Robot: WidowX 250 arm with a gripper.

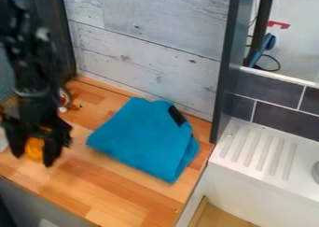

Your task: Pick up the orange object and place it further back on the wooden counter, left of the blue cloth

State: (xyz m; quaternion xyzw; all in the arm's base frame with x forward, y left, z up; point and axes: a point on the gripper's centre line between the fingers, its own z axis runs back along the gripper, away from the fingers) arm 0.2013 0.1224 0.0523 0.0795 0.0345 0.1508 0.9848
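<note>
The black gripper (36, 149) hangs at the left over the wooden counter, its two fingers on either side of an orange object (35, 149), which it appears to grip. What the object is, I cannot tell. Right of the gripper, a folded blue cloth (146, 139) lies on the counter, apart from the fingers. A black patch (177, 115) marks the cloth near its upper right corner.
The wooden counter (93, 198) ends at a front edge on the lower left. Behind it stands a whitewashed plank wall (149, 48). A dark upright post (225, 67) and a white ribbed drainboard (261, 149) stand to the right. Small items (63, 101) lie behind the arm.
</note>
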